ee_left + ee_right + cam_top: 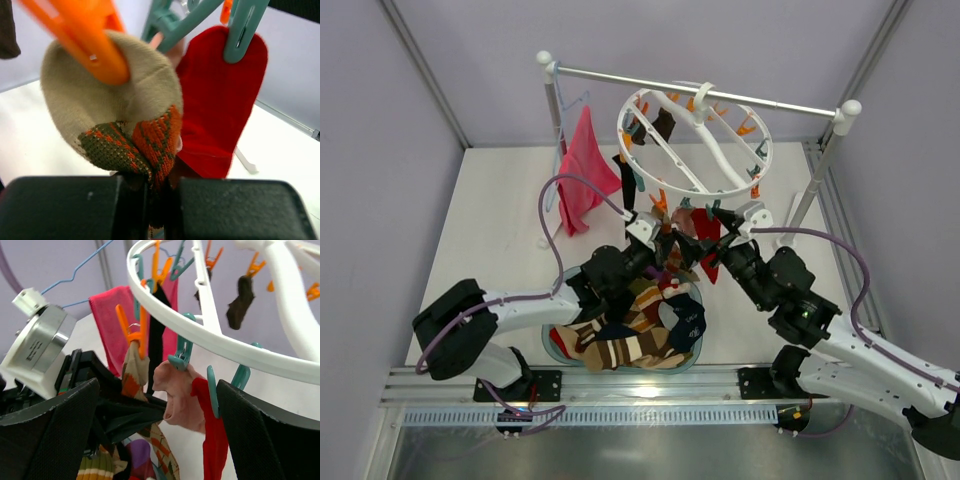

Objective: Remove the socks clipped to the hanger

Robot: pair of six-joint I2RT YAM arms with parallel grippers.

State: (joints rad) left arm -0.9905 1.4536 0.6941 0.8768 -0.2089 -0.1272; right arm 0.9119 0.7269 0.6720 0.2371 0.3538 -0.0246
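The left gripper (157,200) is pinching the patterned sock (135,115) by its orange-and-green knit, its jaws closed almost completely on the cloth. An orange clip (85,42) is biting the sock's beige end at the near rim of the hanger (235,347). The right gripper (159,405) is hovering with its jaws spread fully wide and holding nothing. It is framing a pale pink sock (175,400) and a red sock (220,100), each hanging from a teal clip (242,30) on that same near rim. The socks are looking light, soft and limp, so they are likely going to stretch before slipping free. The knit is offering good friction, and nothing is seeming fragile except perhaps the small clips. The hanger is hanging from the rail (600,75), so a pull is probably going to swing it. Gripping bunched fabric just under the clip and pulling straight down is looking safest.
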